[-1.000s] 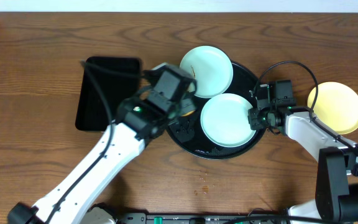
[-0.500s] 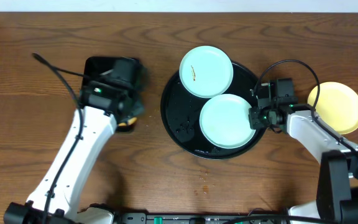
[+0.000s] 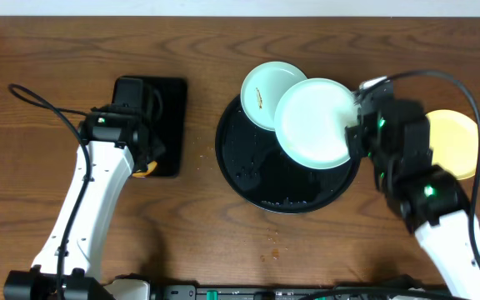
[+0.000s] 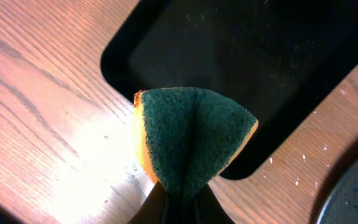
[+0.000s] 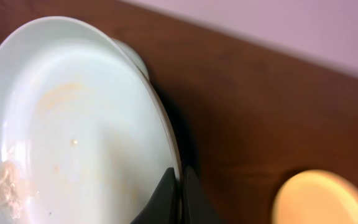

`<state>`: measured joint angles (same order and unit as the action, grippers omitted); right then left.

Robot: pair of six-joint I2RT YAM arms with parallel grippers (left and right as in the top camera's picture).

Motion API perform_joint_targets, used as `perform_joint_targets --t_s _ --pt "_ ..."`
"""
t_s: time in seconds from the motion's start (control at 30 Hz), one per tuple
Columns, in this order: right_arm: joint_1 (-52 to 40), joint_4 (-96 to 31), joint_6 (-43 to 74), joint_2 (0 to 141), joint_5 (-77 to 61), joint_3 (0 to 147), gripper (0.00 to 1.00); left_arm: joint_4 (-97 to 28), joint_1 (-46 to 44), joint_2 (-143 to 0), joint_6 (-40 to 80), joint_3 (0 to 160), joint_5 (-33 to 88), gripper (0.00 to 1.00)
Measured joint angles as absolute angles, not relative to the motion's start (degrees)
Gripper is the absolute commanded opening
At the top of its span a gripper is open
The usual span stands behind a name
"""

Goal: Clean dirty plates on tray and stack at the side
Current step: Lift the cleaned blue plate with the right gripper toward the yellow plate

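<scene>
Right gripper (image 5: 179, 183): pinched plate (image 3: 315, 122) by its rim, above tray (image 3: 244, 175), likely for stacking on brown-streaked plate.
Left gripper (image 4: 178, 200): clamped on sponge (image 4: 191, 137), parked aside at small tray (image 4: 229, 50) edge.

Black tray (image 3: 244, 162), pale blue plate (image 3: 315, 123), brown-streaked plate (image 3: 261, 86) (also blue), yellow plate (image 3: 462, 150), green sponge (image 4: 191, 143)

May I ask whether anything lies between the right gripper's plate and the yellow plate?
Nothing visible does: only the arm of the right gripper lies between the held plate and the yellow plate; anything beneath it is hidden.
</scene>
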<state>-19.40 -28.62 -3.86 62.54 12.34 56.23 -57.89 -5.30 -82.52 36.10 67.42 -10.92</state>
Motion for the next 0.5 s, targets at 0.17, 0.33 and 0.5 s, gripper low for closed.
perform_joint_targets --t_s 0.17,0.33,0.5 --pt "-32.8 -27.1 -8.0 60.4 30.7 56.2 0.01 -54.5 -5.3 -82.5 35.4 63.9 -10.9 0.08" --pt "-45.7 -21.7 -13.8 64.2 49.0 56.2 0.01 -53.6 -5.3 -82.5 34.7 62.5 -10.9 0.08" --pt "-52.8 -13.6 -19.7 72.5 62.1 56.2 0.01 -53.3 -5.3 -82.5 34.5 62.4 -10.9 0.08"
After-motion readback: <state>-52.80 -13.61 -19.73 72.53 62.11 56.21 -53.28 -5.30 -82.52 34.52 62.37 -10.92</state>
